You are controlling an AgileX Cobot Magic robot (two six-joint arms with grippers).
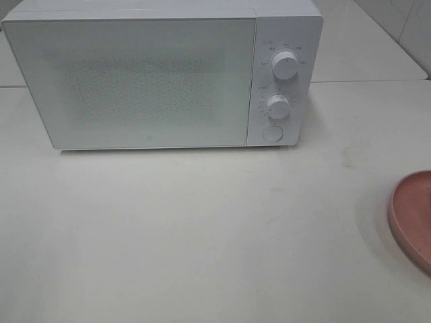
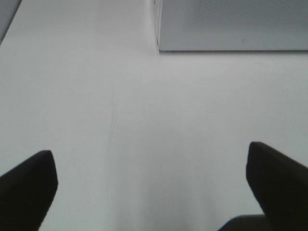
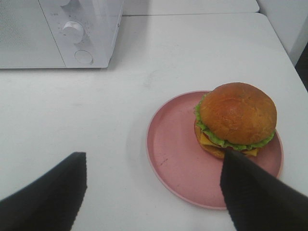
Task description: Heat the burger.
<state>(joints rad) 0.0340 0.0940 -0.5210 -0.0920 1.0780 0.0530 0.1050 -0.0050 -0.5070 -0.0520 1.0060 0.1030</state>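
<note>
1. A white microwave (image 1: 161,77) stands on a white table (image 1: 202,235), at about twelve o'clock in the high view, with its door (image 1: 131,81) shut
2. Its control panel sits on the right side of the front: an upper knob (image 1: 285,65), a lower knob (image 1: 277,106) below it, and a round button (image 1: 272,132) lowest of the three
3. At about four o'clock in the high view, a pink plate (image 1: 414,215) is cut off by the frame edge; only part of its rim shows there, and neither arm appears in that view
4. In the right wrist view the burger (image 3: 236,120) rests on the pink plate (image 3: 178,154), off-centre toward the rim, its golden-brown bun over green lettuce and yellow cheese
5. The right gripper (image 3: 154,192) hovers above the table with its dark fingers (image 3: 48,197) spread wide; one fingertip overlaps the burger's lower edge in the picture, but whether it touches I cannot tell, and nothing is clasped between them
6. The left gripper (image 2: 151,185) hangs over bare table with its fingers (image 2: 29,187) fully apart and empty; a corner of the microwave (image 2: 231,24) lies ahead of it
</note>
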